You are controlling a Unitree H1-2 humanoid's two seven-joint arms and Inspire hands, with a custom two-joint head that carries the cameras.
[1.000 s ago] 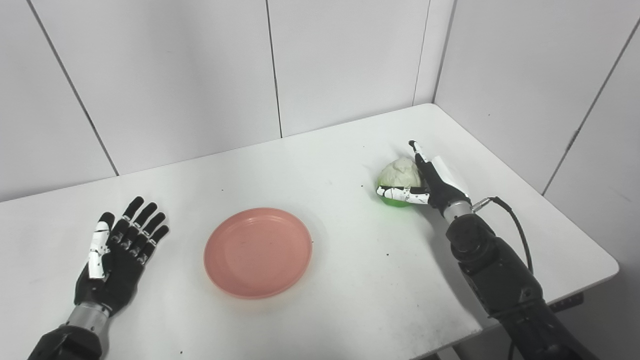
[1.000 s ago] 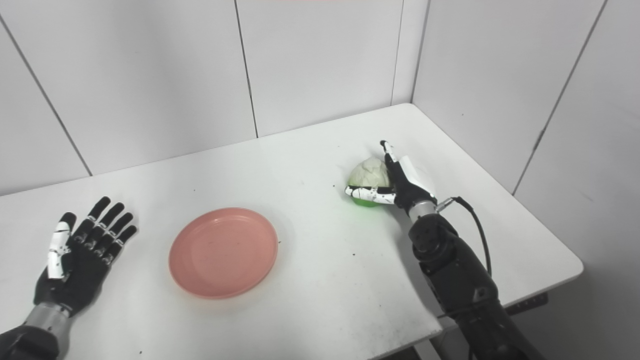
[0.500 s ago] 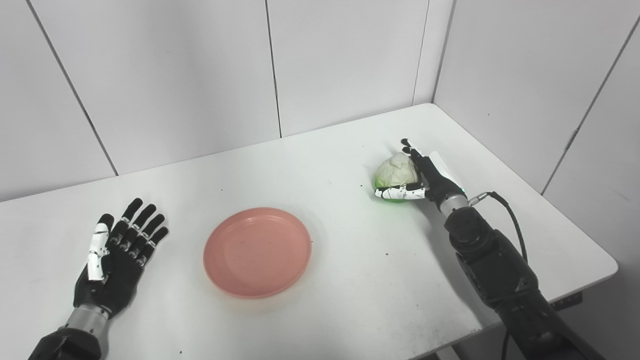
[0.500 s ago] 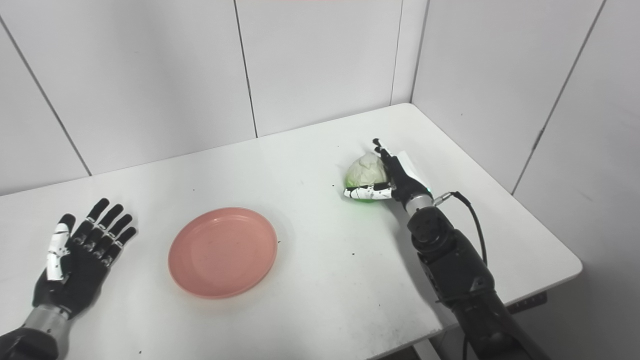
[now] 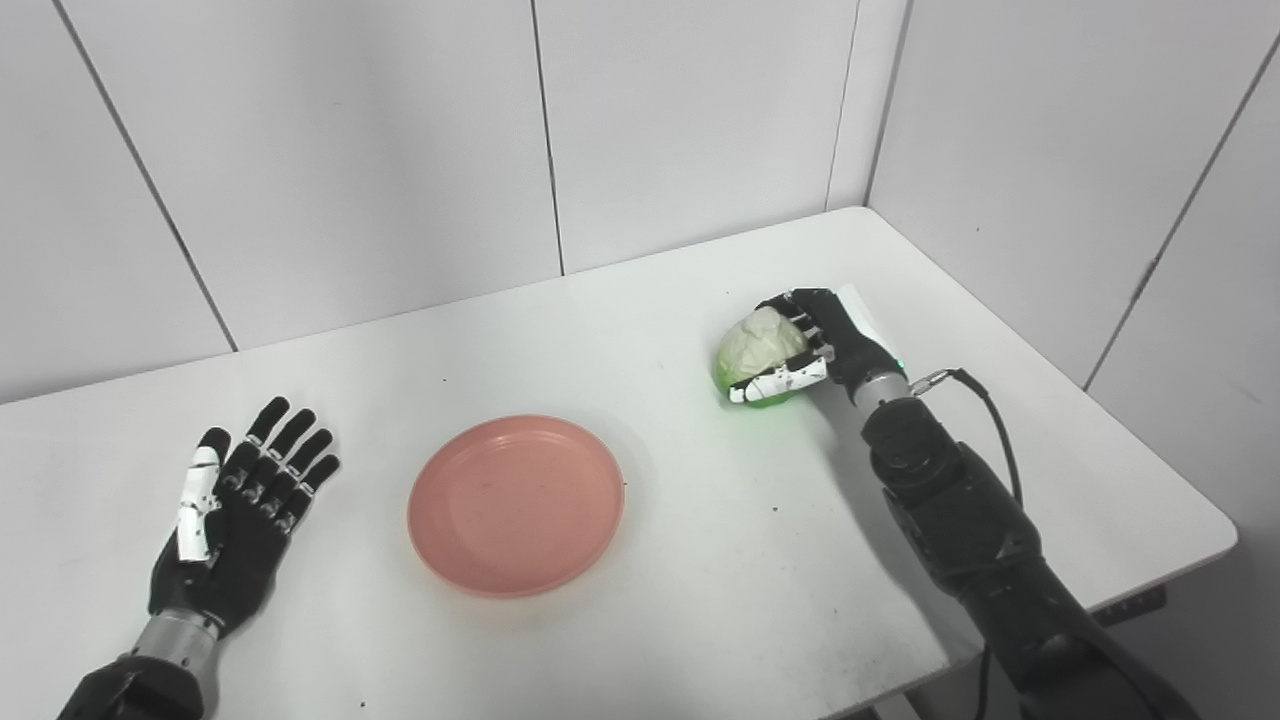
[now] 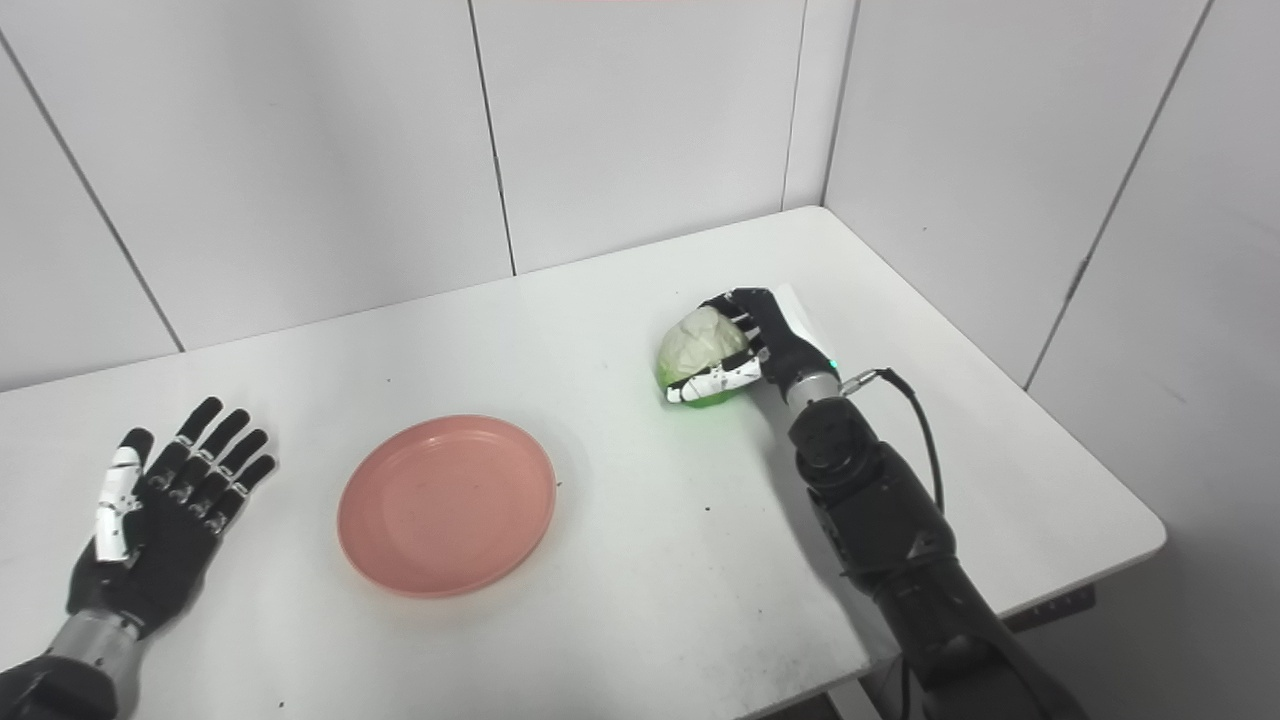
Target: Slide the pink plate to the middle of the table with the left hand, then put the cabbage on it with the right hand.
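Since a second ago the right hand (image 5: 825, 340) is closed around the cabbage (image 5: 760, 350), still on the right side of the tabletop, so transfer toward the pink plate (image 5: 516, 505) is yet to come; left hand (image 5: 235, 510) is kept spread flat
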